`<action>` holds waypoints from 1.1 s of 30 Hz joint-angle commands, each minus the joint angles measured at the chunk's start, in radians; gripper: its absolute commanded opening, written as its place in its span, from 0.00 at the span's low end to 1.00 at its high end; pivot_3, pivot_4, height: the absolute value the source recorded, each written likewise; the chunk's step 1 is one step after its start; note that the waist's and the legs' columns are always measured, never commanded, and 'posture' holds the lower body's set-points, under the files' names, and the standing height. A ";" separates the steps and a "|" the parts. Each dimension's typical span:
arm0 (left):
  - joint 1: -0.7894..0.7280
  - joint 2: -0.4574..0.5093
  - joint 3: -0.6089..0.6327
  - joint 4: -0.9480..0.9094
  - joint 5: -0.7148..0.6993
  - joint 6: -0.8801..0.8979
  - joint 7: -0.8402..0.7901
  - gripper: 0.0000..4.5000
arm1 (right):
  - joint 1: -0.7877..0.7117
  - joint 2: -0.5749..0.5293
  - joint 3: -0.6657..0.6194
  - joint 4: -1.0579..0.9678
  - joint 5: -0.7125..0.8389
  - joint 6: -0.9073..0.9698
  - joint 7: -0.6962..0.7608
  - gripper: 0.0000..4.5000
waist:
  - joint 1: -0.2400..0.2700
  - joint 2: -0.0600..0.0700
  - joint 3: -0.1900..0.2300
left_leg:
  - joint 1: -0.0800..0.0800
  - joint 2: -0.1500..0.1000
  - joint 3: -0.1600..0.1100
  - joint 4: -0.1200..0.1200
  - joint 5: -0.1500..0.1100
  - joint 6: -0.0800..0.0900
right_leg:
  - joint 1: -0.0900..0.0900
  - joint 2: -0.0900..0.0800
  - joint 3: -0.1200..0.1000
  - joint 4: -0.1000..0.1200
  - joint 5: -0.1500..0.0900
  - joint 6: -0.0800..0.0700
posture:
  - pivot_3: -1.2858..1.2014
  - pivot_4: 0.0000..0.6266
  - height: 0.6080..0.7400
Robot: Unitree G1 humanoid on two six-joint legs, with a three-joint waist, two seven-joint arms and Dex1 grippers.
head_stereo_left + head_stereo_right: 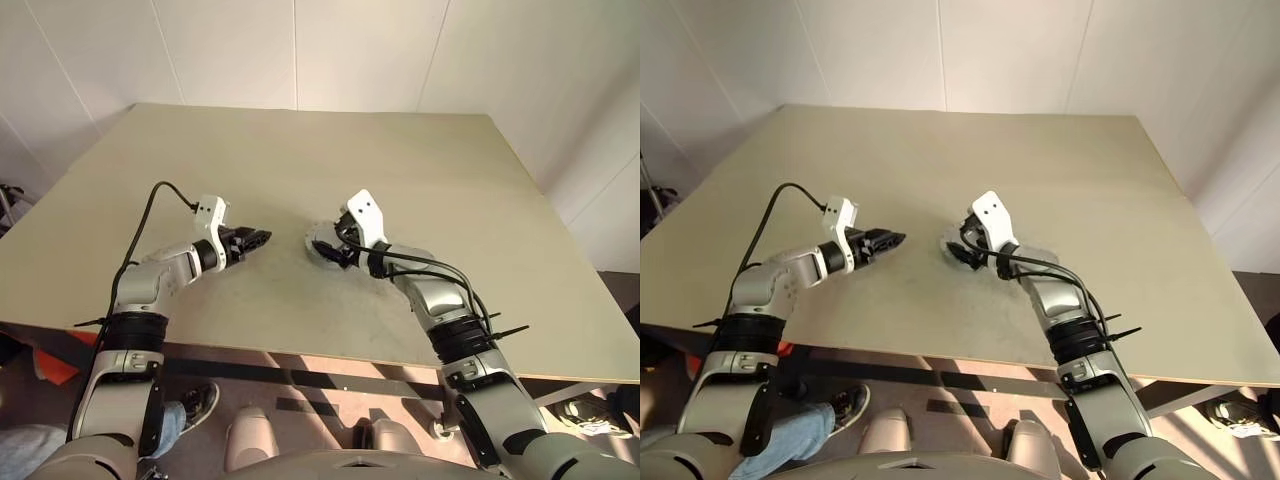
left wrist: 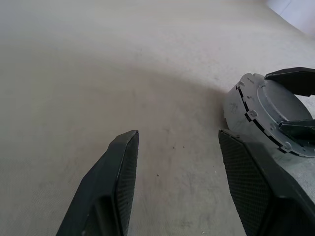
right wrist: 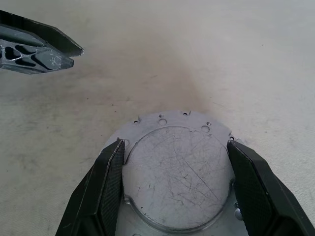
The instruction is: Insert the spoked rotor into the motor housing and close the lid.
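Observation:
The motor housing (image 3: 172, 172) is a thick round silver part at the table's middle, showing a flat, scratched face ringed with small holes. My right gripper (image 3: 174, 145) straddles it, one finger pressed against each side of the face's raised round centre, shut on it. In the left wrist view the housing (image 2: 266, 105) shows a notched side wall. My left gripper (image 1: 262, 238) hovers low over the table just left of the housing, open with nothing between its fingers (image 2: 123, 162). The spoked rotor is out of view, but the lid is in view on top of the housing.
The beige table (image 1: 400, 150) is bare all around the housing and reaches far back and to both sides. Its near edge runs just below my forearms. Below that edge at the left are a person's shoe (image 1: 200, 402) and a trouser leg.

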 commanded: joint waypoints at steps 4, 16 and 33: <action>-0.010 -0.002 0.006 -0.049 -0.010 -0.004 0.002 0.61 | 0.023 -0.001 -0.009 -0.047 0.020 0.006 0.025 0.71 | 0.000 0.000 0.000 | 0.000 0.000 0.000 0.000 0.000 0.000 | 0.000 0.000 0.000 0.000 0.000 0.000 | 0.52 0.00 1.00; -0.004 -0.005 0.002 -0.053 -0.007 -0.003 0.003 0.61 | -0.001 0.035 -0.035 -0.108 0.049 -0.004 0.009 0.71 | -0.008 0.000 0.000 | 0.000 0.001 0.000 0.000 0.000 0.000 | -0.001 0.001 0.000 0.001 0.000 0.000 | 0.52 0.00 1.00; -0.002 -0.007 0.000 -0.061 -0.008 0.001 0.006 0.61 | 0.017 0.011 -0.002 -0.066 0.002 -0.041 0.016 0.71 | -0.008 0.000 0.000 | 0.000 0.001 0.000 0.000 0.000 0.000 | -0.001 0.001 0.000 0.001 0.000 0.000 | 0.52 0.00 1.00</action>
